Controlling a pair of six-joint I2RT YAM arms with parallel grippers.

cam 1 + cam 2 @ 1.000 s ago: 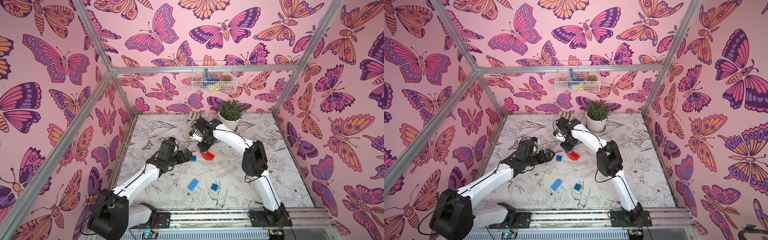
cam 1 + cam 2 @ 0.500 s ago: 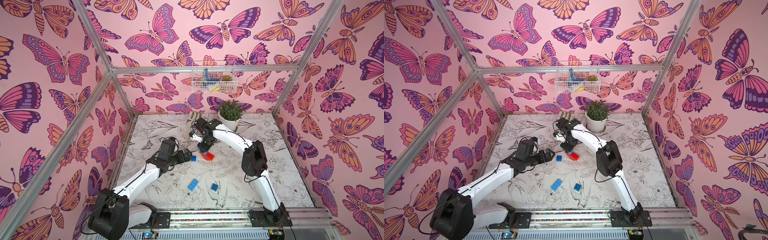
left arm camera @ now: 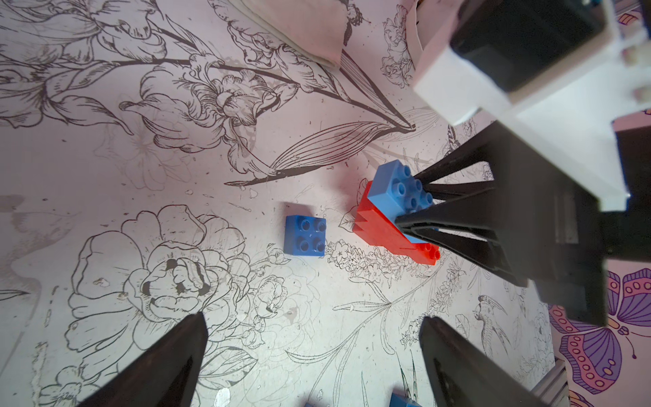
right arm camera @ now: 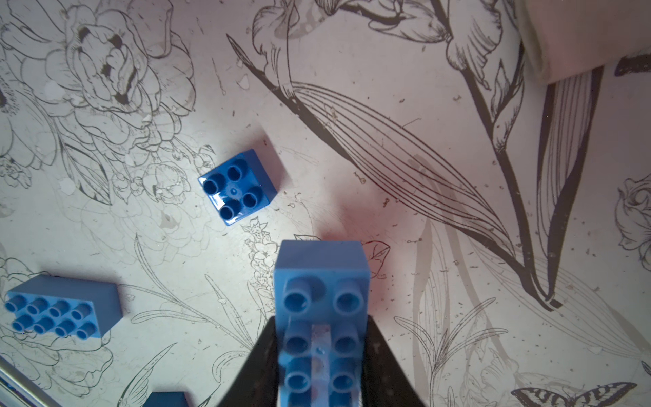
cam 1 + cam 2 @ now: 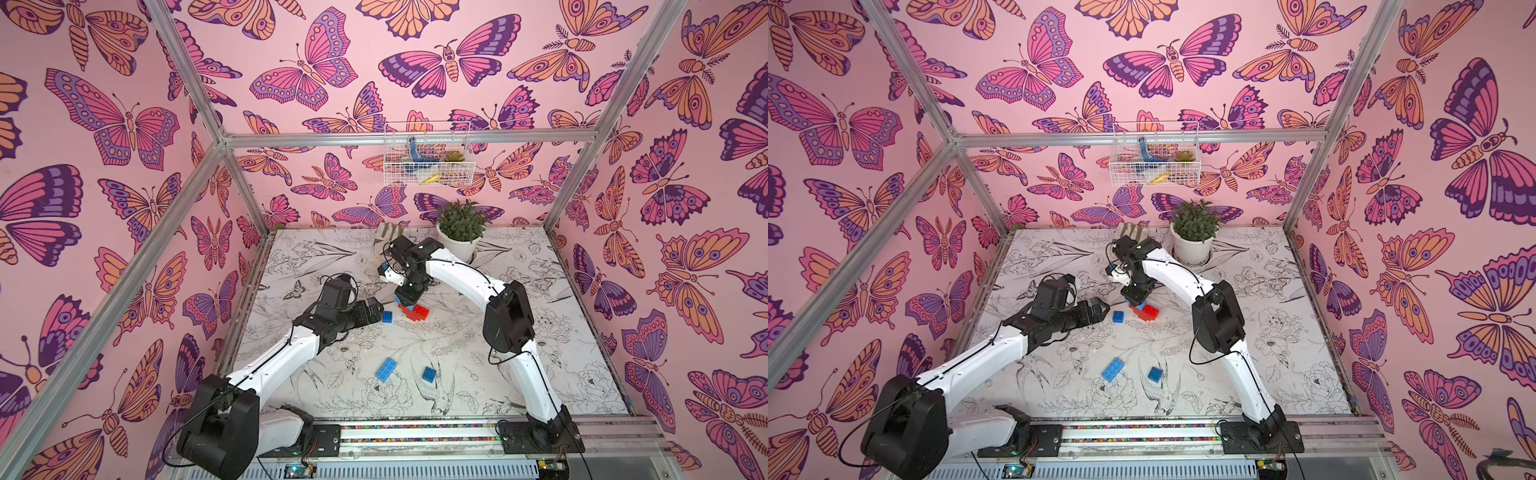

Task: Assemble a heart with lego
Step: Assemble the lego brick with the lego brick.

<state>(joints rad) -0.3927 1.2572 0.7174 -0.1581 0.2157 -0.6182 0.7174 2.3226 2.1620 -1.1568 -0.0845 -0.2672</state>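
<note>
While the right claw (image 4: 320, 327) pinches a blue brick (image 3: 391, 183) over red bricks (image 3: 378, 232), the left claw (image 3: 311, 319) gapes.

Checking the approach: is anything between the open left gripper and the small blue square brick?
Nothing visible. Bare tabletop lies between the left gripper and the small blue square brick; the red brick stack sits beside it, apart.

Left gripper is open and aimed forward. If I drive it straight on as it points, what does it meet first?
Most likely the small blue square brick, lying loose right ahead of the left gripper. The red-and-blue stack stands beyond it, a bit aside. Depth is hard to judge.
</note>
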